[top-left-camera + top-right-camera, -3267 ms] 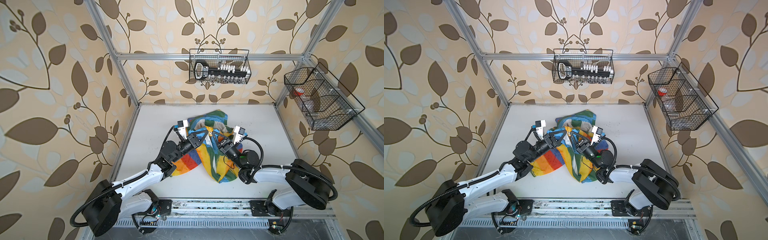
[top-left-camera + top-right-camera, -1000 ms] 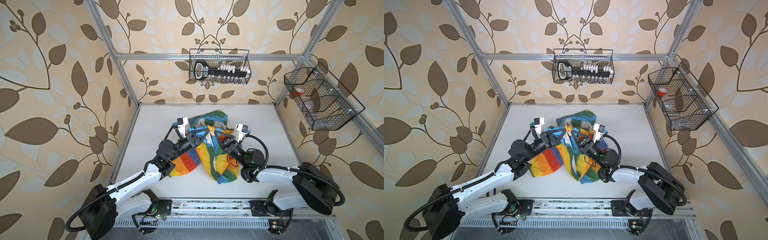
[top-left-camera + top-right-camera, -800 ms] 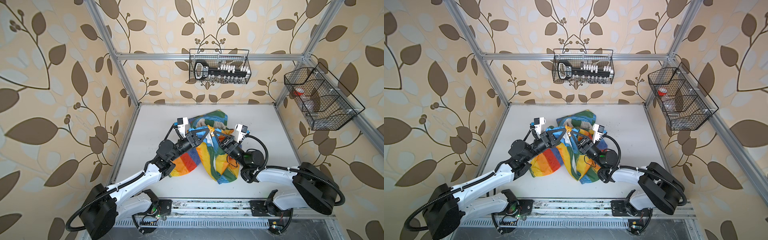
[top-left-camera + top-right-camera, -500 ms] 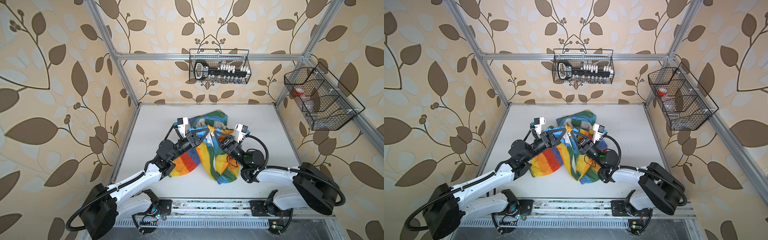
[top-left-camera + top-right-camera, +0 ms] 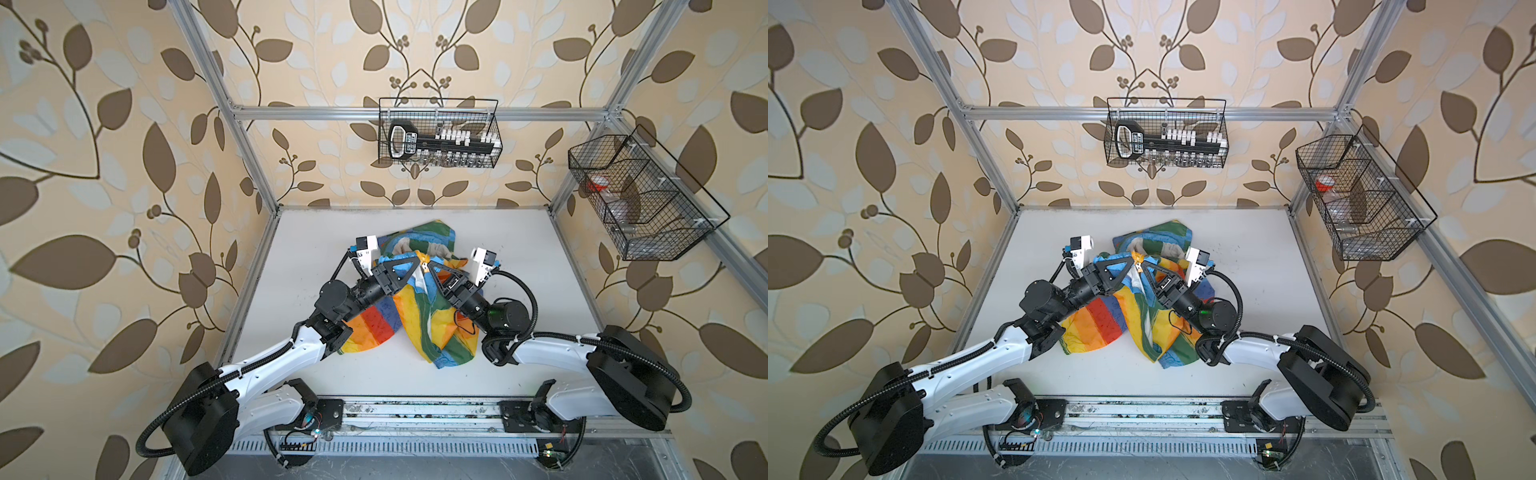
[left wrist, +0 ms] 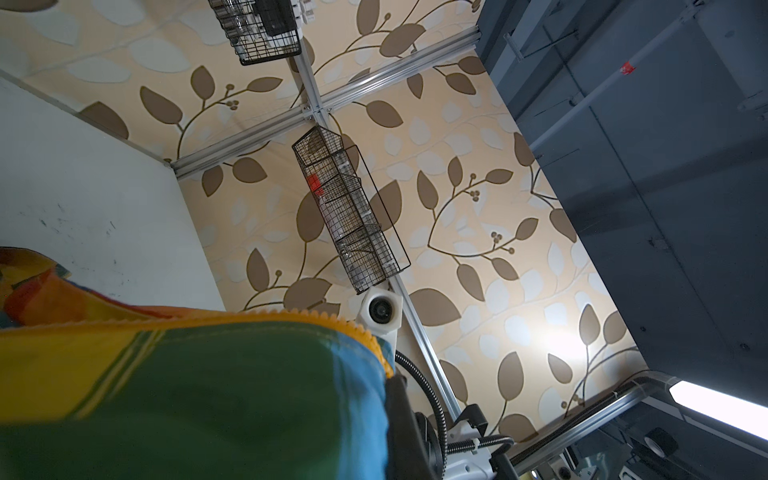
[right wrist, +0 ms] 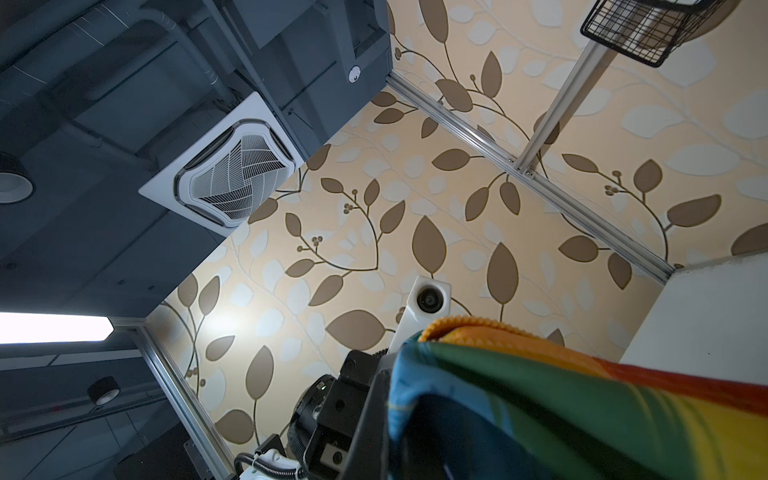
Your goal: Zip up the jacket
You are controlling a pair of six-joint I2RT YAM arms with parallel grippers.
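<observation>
Here, nearest my bases, the jacket [image 5: 415, 316] lies slumped in the middle of the table [image 5: 316, 249]. Its yellow and green blocks are bunched and part of it is pulled up off the heap. Just above that heap my left claw [image 5: 418, 260] and right claw [image 5: 430, 266] meet almost tip to tip. Each is clenched on one front edge of the jacket, and cloth drapes over both of them. I judge I hold the two sides this close so the zipper halves line up for joining. The wrist views show why the grip sits at the very border. The orange-yellow zipper teeth [image 6: 291, 316] run along the lifted rim, and the matching edge [image 7: 457, 322] curls over my right claw. Whether a slider is engaged I cannot tell.

Past my claws, the jacket's far end shows off-white lining [image 5: 437, 248] and rests on the table. Well beyond the jacket, a wire basket [image 5: 440, 133] hangs on the back wall.
</observation>
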